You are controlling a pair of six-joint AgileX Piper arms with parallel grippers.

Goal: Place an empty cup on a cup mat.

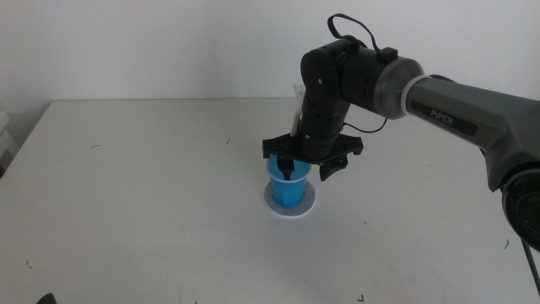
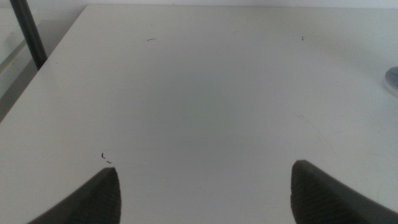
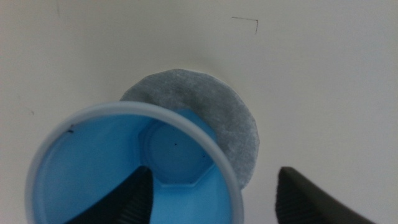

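Your left gripper (image 2: 205, 186) waits low over the bare white desk (image 1: 135, 186), out of the middle view; its jaws stand wide apart with nothing between them. Near the desk's middle, your right gripper (image 1: 294, 171) hangs straight above the blue cup (image 1: 289, 190). Its jaws are spread, one dipping inside the cup's mouth and the other outside the white rim, so the wall lies between them; you cannot tell whether either presses on it. The cup stands upright on the grey cup mat (image 3: 211, 106), roughly at its middle. The desk is white with faint scuff marks, against a plain pale wall (image 1: 169, 51). The right arm's grey link reads "PiPER" (image 1: 445, 117).
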